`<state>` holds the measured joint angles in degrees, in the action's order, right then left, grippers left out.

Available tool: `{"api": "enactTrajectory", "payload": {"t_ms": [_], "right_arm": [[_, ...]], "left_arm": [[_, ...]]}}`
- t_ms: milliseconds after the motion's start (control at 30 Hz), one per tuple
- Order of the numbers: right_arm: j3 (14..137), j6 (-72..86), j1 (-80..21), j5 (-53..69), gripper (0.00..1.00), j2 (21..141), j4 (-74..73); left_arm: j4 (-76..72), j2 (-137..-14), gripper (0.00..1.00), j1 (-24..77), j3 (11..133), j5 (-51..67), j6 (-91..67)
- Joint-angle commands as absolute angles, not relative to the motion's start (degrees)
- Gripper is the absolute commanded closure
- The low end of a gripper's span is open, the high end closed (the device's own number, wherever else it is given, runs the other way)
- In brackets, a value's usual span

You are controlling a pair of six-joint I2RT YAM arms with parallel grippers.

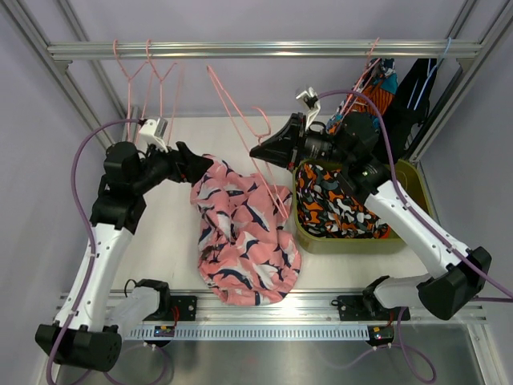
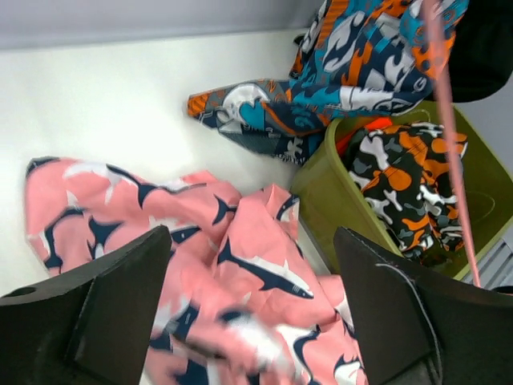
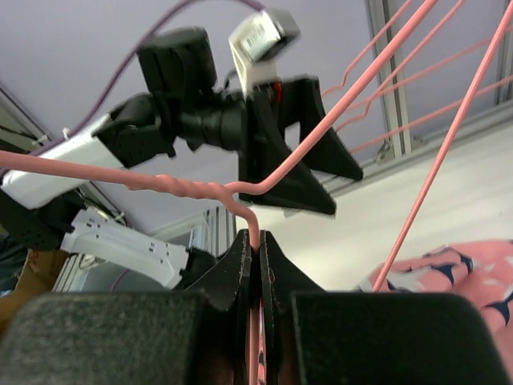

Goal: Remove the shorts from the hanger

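Right wrist: right gripper [image 3: 258, 245] pinches pink hanger [image 3: 192, 191] at its neck; hold steady while wide-apart left gripper [image 2: 252, 241] is above pink shark-print shorts [image 2: 120, 200].

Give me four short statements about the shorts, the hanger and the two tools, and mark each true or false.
1. The right tool is shut on the neck of a pink hanger. True.
2. The pink shorts lie inside the green bin. False: they lie in a heap on the table, left of the bin.
3. The left tool is open, with the pink shorts below it. True.
4. The camouflage shorts hang from the rail. False: they lie in the green bin.
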<state>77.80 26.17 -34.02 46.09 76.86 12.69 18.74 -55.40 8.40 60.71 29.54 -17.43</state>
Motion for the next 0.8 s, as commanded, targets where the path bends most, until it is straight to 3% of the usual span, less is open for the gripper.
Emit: {"api": "enactTrajectory", "payload": {"t_ms": [0, 233, 400, 767], "right_arm": [[75.42, 23.64, -34.28, 46.32, 1.00, 73.22, 7.31], [78.65, 25.92, -34.63, 34.48, 1.00, 76.98, 0.63], [92.35, 31.63, -37.88, 18.74, 1.00, 86.81, -10.69], [112.91, 35.15, -43.68, 1.15, 1.00, 100.27, -12.65]], "left_arm": [[13.36, -50.72, 0.11, 8.53, 63.81, 29.27, -15.47], [18.70, -42.81, 0.04, 8.53, 63.90, 25.24, -13.27], [22.32, -37.02, 0.02, 8.53, 62.84, 21.45, -13.45], [28.91, -30.50, 0.01, 8.53, 63.37, 15.82, -13.27]]}}
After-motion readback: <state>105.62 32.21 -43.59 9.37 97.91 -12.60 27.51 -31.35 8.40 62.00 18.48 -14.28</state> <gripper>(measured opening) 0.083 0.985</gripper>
